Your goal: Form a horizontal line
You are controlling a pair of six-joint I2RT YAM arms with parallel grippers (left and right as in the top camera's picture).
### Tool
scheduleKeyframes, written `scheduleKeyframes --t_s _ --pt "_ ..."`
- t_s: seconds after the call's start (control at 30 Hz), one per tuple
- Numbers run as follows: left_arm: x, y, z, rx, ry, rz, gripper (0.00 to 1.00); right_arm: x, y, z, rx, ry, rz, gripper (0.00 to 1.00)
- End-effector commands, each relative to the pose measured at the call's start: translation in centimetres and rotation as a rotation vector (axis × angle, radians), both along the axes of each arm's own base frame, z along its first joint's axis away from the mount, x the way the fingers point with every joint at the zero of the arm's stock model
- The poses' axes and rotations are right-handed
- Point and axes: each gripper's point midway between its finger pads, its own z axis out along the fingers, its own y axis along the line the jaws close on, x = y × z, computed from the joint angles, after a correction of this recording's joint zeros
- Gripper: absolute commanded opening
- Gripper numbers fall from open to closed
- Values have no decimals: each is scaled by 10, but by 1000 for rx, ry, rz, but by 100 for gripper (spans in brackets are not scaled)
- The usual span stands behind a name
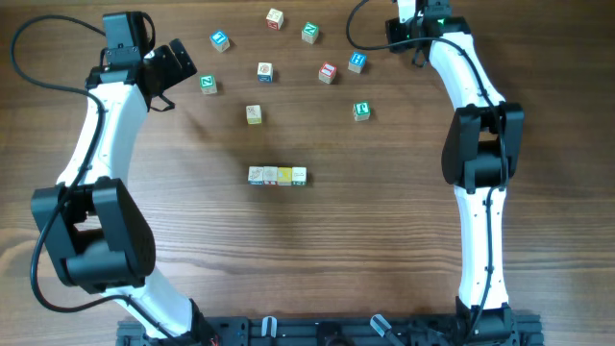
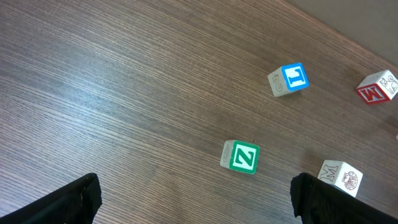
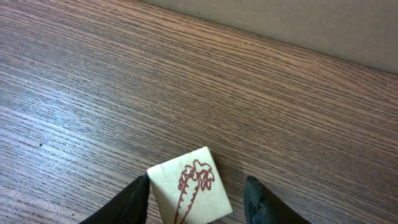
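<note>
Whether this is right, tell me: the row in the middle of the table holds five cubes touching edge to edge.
Not right. The row holds four cubes, not five. They do touch edge to edge in the middle of the table. The overhead view shows it.

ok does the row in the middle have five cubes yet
No, the horizontal line in the overhead view holds only four cubes, touching edge to edge.
</note>
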Motion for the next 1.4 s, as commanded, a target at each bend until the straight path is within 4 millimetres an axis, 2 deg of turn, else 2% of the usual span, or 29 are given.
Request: scheduleKeyframes --t_s 0.0,0.03,0.07,0.1,0.17,0.23,0.3,0.33,0.37,0.4,0.43,0.53,0.6,0.63,0.7,0.77,0.8,0.87,0.93,1.03,1.17,1.23,1.37 --pt "1 -1 2 3 -7 -6 100 -1 5 -6 12 9 13 47" --pt "1 -1 2 3 -7 -6 100 -1 5 -4 12 6 13 46" --pt "1 -1 2 3 -7 -6 100 -1 5 -1 12 3 13 38" --pt "1 -1 2 3 -7 -6 100 -1 5 1 13 2 13 36" --pt "1 -1 2 3 -7 -6 100 -2 5 1 12 7 13 36" --pt "1 -1 2 3 -7 -6 100 -4 4 -1 11 21 13 42" --pt "1 -1 2 3 -7 -6 100 -4 4 0 11 17 13 40" --pt "1 -1 2 3 -7 -6 100 -2 5 8 12 2 13 39" --pt "1 -1 2 3 -7 -6 100 1 5 22 15 -25 13 38" --pt "1 -1 2 3 -7 -6 100 4 5 47 18 -66 13 35" --pt "1 -1 2 3 -7 -6 100 4 5 63 21 -91 13 34" --pt "1 -1 2 3 -7 -6 100 -1 5 120 27 -155 14 33" --pt "1 -1 2 3 -7 -6 100 -20 3 162 30 -160 11 32" --pt "1 -1 2 3 -7 -6 100 -28 2 173 43 -148 -2 31" --pt "1 -1 2 3 -7 -6 100 -57 0 189 91 -64 -60 31" --pt "1 -1 2 3 -7 -6 100 -87 6 185 152 65 -73 31" --pt "1 -1 2 3 -7 -6 100 -100 11 178 187 132 -73 31" --pt "1 -1 2 3 -7 -6 100 -140 23 159 276 340 -102 31" --pt "1 -1 2 3 -7 -7 100 -175 22 146 297 511 -177 31" --pt "1 -1 2 3 -7 -7 100 -207 27 139 275 647 -202 30" --pt "1 -1 2 3 -7 -7 100 -237 47 137 234 752 -171 28" --pt "1 -2 2 3 -7 -8 100 -243 67 137 224 763 -152 25" --pt "1 -2 2 3 -7 -8 100 -260 108 136 189 779 -94 25"
